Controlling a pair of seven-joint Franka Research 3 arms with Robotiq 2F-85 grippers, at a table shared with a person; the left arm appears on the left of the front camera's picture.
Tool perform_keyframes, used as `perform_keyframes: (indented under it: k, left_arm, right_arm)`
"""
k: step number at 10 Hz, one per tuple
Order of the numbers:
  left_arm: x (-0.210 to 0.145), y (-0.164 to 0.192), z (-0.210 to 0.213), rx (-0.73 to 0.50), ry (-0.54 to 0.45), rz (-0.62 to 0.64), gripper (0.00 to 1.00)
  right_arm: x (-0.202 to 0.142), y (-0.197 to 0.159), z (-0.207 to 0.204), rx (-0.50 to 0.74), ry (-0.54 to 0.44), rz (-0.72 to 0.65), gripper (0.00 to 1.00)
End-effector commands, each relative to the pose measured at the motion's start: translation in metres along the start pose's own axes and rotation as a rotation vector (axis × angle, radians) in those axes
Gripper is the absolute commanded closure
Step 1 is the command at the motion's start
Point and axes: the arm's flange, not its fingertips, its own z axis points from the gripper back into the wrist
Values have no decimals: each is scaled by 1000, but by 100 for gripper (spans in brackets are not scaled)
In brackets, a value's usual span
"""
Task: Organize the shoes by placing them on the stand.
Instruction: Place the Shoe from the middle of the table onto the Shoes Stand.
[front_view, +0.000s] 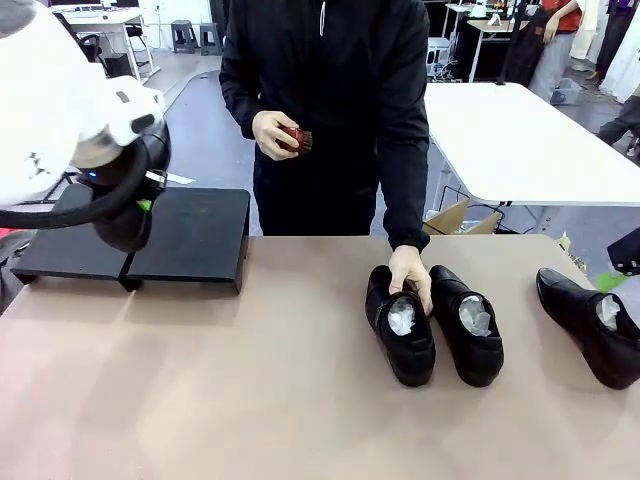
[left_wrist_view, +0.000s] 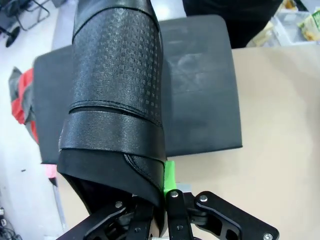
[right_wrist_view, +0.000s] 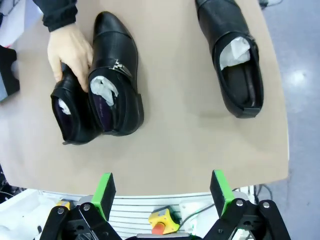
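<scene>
The left end effector (left_wrist_view: 160, 200) is closed narrow on the rear rim of the held shoe (left_wrist_view: 117, 85). One green pad (left_wrist_view: 170, 172) shows beside the leather, and the other finger is hidden behind the shoe. The toe of this shoe is cut off at the top edge of the left wrist view, and its opening is turned away from the camera. Its upper is black leather with a fine stamped grid and a smoother band across it. It hangs over the stand (left_wrist_view: 200, 100), a flat matte black board; whether it touches the board, I cannot tell. In the front view the white left arm (front_view: 50, 110) covers most of this shoe, and the stand sits on the far left part of the bench (front_view: 250, 400).

The right end effector (right_wrist_view: 163, 192) is wide open and holds nothing, above the near edge of the bench. Beyond it three shoes lie on the bench, toes away from the robot. The shoe under the hand (right_wrist_view: 70, 117) has its front hidden by the hand and lies beside the buckled shoe (right_wrist_view: 117, 85), which touches it; the person's hand (right_wrist_view: 72, 50) rests on it. The lone shoe (right_wrist_view: 232, 55) lies well apart to the right, its toe cut off at the top edge. All three are glossy black with white crumpled paper in the opening. The person's other hand (front_view: 272, 133) holds a small reddish brush (front_view: 297, 139).
</scene>
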Motion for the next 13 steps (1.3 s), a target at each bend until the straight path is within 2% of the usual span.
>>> perform_keyframes:
  k: [1, 3, 5, 10, 13]
  left_arm:
    - [11, -10, -16, 7, -22, -16, 100]
    - [14, -14, -41, 7, 5, 8, 100]
    - [15, -18, -64, 37, -9, -20, 100]
    - [26, -21, -95, 130, -14, -25, 100]
    - [24, -19, -108, 132, 7, -23, 100]
  right_arm:
    - [-4, 18, -3, 1, 4, 52, 0]
    - [-4, 18, -3, 1, 4, 52, 0]
    - [-4, 18, -3, 1, 4, 52, 0]
    - [-4, 18, -3, 1, 4, 52, 0]
    - [-4, 18, -3, 1, 4, 52, 0]
